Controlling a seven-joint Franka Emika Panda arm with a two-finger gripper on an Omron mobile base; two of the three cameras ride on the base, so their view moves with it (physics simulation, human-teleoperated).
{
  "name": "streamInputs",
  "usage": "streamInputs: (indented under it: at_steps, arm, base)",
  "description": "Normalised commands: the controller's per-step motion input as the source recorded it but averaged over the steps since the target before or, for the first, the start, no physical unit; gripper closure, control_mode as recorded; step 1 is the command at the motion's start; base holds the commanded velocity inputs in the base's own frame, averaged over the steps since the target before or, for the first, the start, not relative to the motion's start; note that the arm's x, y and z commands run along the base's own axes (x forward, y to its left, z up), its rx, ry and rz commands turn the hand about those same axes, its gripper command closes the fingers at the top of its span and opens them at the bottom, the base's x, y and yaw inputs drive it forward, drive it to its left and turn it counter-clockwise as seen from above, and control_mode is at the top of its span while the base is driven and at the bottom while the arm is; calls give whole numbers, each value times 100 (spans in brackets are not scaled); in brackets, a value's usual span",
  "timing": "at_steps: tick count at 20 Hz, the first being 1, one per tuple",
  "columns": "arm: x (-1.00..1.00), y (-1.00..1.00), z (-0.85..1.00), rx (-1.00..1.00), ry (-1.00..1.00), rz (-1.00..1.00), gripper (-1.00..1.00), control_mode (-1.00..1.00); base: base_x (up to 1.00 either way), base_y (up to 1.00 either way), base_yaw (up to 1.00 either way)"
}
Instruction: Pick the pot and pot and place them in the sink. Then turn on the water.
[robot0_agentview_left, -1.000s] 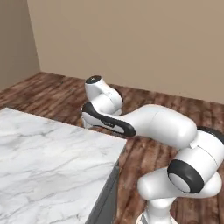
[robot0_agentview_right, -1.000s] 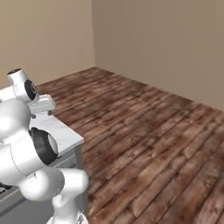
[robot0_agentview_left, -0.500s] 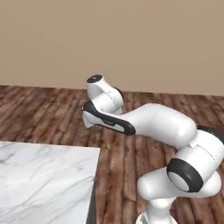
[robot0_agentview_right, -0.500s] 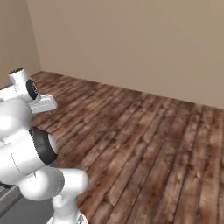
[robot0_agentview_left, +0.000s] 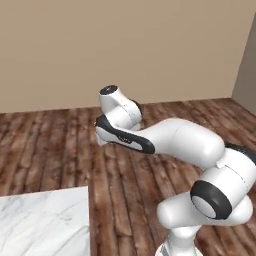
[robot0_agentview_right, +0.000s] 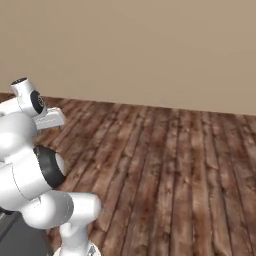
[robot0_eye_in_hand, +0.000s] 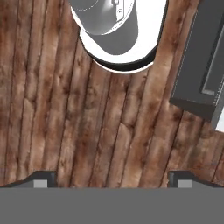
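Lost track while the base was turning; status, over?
Gripper open, empty, pointing down at brown wood-plank floor. White marble counter corner at lower left, nothing on its visible part. Grey cabinet beside the base.

Arm folded low, hand (robot0_eye_in_hand: 112, 177) downward, fingers wide apart.

No readable text, label, brand or number anywhere — floor, wall, marble counter; all unmarked.

Below the wide-set jaws lies the plank floor (robot0_eye_in_hand: 87, 131). A cabinet corner (robot0_eye_in_hand: 201, 65) stands off to their right in the hand view. In the left base view, the marble counter (robot0_agentview_left: 42, 222) sits low and left of the arm (robot0_agentview_left: 165, 140), wall (robot0_agentview_left: 125, 45) behind.
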Motion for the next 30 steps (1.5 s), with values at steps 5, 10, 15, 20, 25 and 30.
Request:
streamInputs:
  at_steps: [5,10,15,20,25,30]
  arm:
    - [0,0,0,0,0,0,-100,100]
    - [0,0,0,0,0,0,-100,100]
    - [0,0,0,0,0,0,-100,100]
    - [0,0,0,0,0,0,-100,100]
    - [0,0,0,0,0,0,-100,100]
    - [0,0,0,0,0,0,-100,100]
  base:
    - [28,-26,-45]
    - [31,-31,-43]
    - [35,-32,-41]
    - [36,-34,-39]
    - [28,-50,-35]
    - [27,-50,-34]
